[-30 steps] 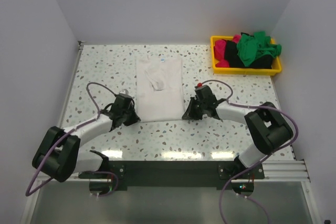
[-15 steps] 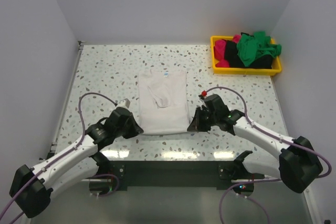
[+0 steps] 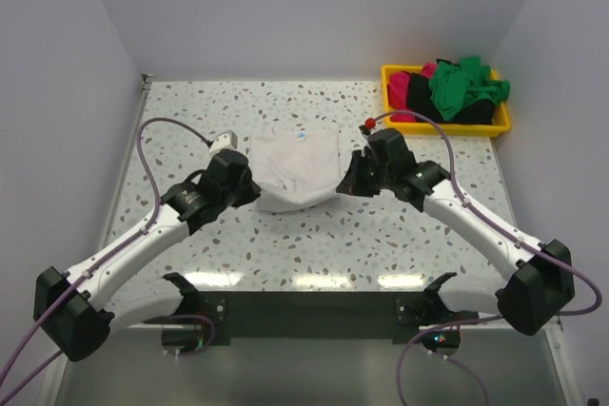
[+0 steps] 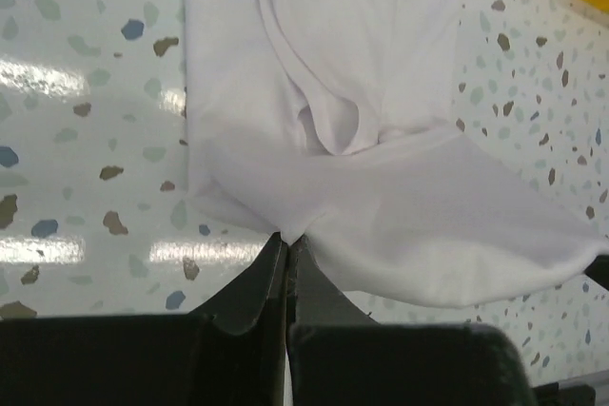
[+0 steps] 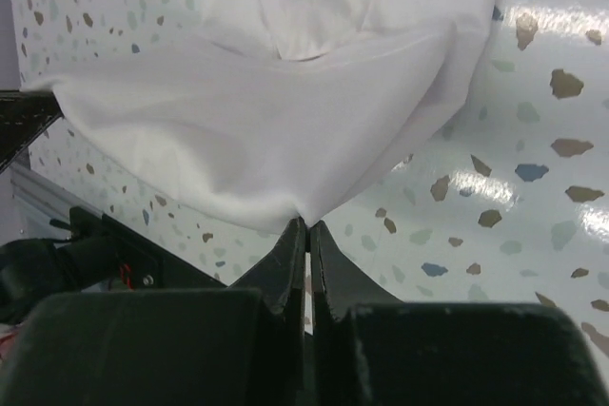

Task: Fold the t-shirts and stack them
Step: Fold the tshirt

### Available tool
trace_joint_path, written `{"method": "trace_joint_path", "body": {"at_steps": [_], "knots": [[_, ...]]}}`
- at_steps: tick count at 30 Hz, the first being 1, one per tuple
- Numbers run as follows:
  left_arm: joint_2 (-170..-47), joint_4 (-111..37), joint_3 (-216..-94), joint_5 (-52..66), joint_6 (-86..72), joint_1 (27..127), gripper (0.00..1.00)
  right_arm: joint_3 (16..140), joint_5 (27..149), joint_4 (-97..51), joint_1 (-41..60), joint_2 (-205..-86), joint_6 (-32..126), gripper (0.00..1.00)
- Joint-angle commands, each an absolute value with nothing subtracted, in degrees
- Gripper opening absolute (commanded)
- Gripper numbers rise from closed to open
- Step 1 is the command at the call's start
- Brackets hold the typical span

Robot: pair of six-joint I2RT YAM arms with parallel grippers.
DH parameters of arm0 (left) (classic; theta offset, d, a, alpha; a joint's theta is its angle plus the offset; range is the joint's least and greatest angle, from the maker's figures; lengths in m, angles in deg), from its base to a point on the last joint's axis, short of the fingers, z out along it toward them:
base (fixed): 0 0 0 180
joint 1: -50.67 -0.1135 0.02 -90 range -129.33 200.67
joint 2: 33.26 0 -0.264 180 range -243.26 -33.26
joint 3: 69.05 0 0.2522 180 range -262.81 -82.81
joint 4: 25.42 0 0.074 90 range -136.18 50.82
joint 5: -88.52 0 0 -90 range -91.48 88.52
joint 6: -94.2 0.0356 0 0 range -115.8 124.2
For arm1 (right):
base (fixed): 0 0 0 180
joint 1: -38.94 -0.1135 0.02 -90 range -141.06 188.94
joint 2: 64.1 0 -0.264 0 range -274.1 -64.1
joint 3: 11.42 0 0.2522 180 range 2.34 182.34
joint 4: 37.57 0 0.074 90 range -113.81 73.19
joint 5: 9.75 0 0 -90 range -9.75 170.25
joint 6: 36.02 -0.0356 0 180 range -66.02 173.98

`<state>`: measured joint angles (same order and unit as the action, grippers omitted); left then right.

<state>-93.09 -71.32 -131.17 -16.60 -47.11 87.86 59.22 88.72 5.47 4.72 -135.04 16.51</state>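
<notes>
left fingers and right fingers, two pairs, each pinch one near hem corner of the one white t-shirt. its far part lies on the tabletop. green, pink and black t-shirts fill one yellow bin.

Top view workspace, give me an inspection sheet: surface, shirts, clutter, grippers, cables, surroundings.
Surface: speckled table, glossy, with glare spots.
Job's things: white t-shirt mid-table, near edge pinched up at both corners; green t-shirt, pink t-shirt and black t-shirt heaped in the yellow bin, far right.
Clutter: nothing seen.
Grippers: left gripper and right gripper each shut on a near corner of the white t-shirt.
Cables: purple cables loop above each arm, off the cloth.
Surroundings: plain walls on three sides.
</notes>
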Motion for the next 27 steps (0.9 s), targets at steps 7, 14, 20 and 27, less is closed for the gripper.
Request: {"method": "trace_joint_path", "body": {"at_steps": [7, 14, 20, 27], "knots": [[-102.8, -64.5, -141.1, -17.3, -39.7, 78.9, 0.00, 69.6, 90.3, 5.1, 10.5, -144.0, 20.5, 0.00], [-108.6, -60.6, -146.0, -16.6, -36.7, 75.5, 0.00, 75.3, 93.3, 1.5, 14.7, -151.1, 21.1, 0.00], [-115.2, -57.2, -149.5, -12.7, -35.4, 73.2, 0.00, 79.1, 94.8, -0.7, 16.6, -155.6, 20.1, 0.00], [-123.6, -51.8, -153.0, -7.0, -33.9, 69.8, 0.00, 83.5, 95.5, -3.1, 18.5, -160.9, 19.4, 0.00]]}}
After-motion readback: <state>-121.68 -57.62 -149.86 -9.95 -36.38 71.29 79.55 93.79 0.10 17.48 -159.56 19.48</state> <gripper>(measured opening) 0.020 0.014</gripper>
